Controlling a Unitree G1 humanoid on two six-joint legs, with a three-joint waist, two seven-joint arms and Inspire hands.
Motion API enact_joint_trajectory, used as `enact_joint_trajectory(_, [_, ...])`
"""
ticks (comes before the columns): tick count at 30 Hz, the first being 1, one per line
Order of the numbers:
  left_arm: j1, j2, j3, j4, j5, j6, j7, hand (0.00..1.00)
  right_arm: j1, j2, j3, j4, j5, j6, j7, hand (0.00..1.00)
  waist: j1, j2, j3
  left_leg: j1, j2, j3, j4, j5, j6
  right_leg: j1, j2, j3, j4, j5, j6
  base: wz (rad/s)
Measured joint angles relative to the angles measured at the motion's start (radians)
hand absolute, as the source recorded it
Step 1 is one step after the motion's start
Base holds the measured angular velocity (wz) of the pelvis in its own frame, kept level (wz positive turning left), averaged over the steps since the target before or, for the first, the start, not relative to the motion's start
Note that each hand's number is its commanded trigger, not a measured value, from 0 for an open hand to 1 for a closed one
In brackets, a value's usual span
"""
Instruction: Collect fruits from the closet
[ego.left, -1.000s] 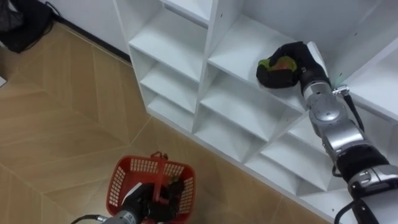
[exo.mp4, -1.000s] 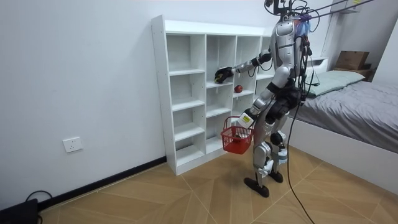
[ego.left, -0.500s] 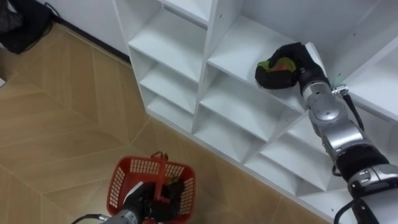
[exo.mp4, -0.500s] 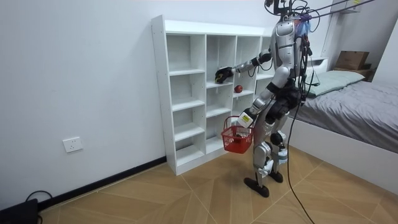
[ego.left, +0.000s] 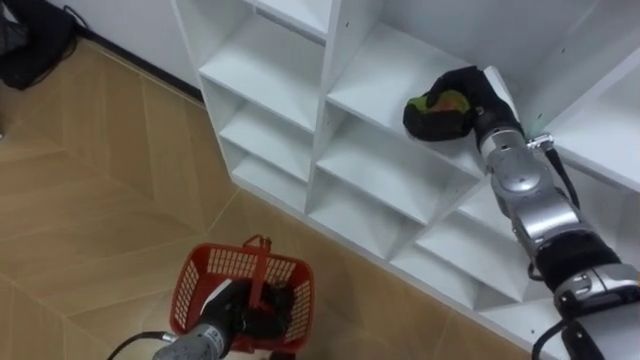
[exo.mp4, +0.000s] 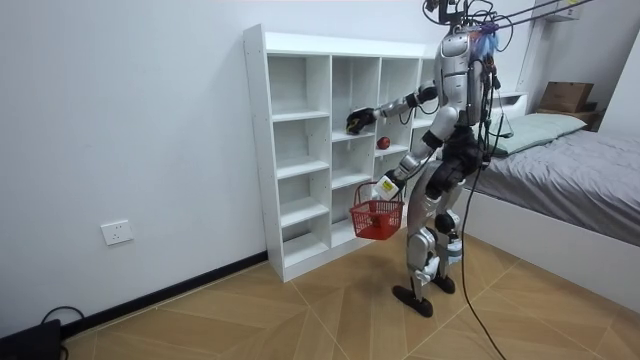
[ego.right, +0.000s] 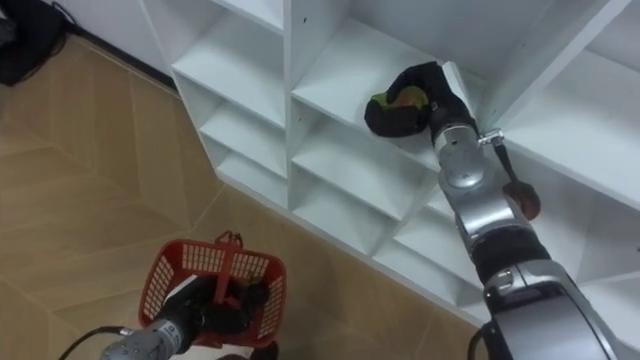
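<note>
Right hand (ego.left: 470, 93): fingers curled round fruit (ego.left: 446, 101), near the shelf (ego.left: 372, 80) board's front edge.
Left hand (ego.left: 244, 312): closed on basket (ego.left: 214, 262) handle; basket hangs in open room, clear of shelf.

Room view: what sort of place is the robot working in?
Most likely a bedroom: a bed with grey bedding, a white open shelf unit, and a wood floor.

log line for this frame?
right hand: shut on fruit, closet shelf | left hand: shut on red basket | fruit not yet in basket
</note>
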Motion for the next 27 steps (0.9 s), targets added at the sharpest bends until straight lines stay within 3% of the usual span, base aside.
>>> enact_joint_trajectory(4, [0.004,-0.016,-0.012,0.009,-0.039,-0.001,0.009,1.0,0.124,0.05,0.013,-0.122,0.041,-0.022,0.009,1.0,-0.032,0.027,-0.0114,0.034,0.002,0.021,-0.016,-0.003,0.004,0.02,-0.001,0.013,-0.002,0.001,0.002,-0.12])
enact_joint_trajectory(9, [-0.001,-0.025,-0.013,0.008,-0.103,-0.002,0.041,1.0,0.242,0.09,0.052,-0.224,0.048,-0.045,0.066,1.0,-0.096,0.06,-0.0172,0.053,0.015,0.06,-0.022,-0.009,0.005,0.026,0.004,0.042,-0.001,0.006,0.0,-0.23])
enact_joint_trajectory(13, [-0.002,-0.038,-0.017,0.007,-0.117,-0.008,0.045,1.0,0.373,0.106,0.072,-0.234,0.06,0.033,0.118,1.0,-0.121,0.08,-0.023,0.043,0.024,0.1,-0.021,-0.01,0.005,-0.007,0.007,0.091,0.002,0.008,-0.001,-0.31])
enact_joint_trajectory(15, [-0.003,-0.041,-0.017,0.007,-0.145,-0.015,0.045,1.0,0.428,0.121,0.077,-0.234,0.063,0.046,0.143,1.0,-0.138,0.085,-0.022,0.039,0.034,0.128,-0.02,-0.01,0.005,-0.024,0.012,0.108,0.004,0.018,-0.006,-0.38])
enact_joint_trajectory(20, [-0.015,-0.048,-0.017,0.007,-0.178,-0.057,0.047,1.0,0.458,0.114,0.08,-0.312,0.071,0.042,0.189,1.0,-0.176,0.09,-0.0221,0.037,0.043,0.163,-0.031,-0.011,0.003,-0.046,0.02,0.136,0.007,0.024,-0.009,-0.22])
enact_joint_trajectory(27, [-0.022,-0.066,-0.033,0.007,-0.198,-0.067,0.061,1.0,0.495,0.123,0.082,-0.364,0.075,0.035,0.239,1.0,-0.208,0.107,-0.0214,0.05,0.048,0.177,-0.036,-0.015,0.0,-0.04,0.026,0.152,0.004,0.024,-0.01,-0.06])
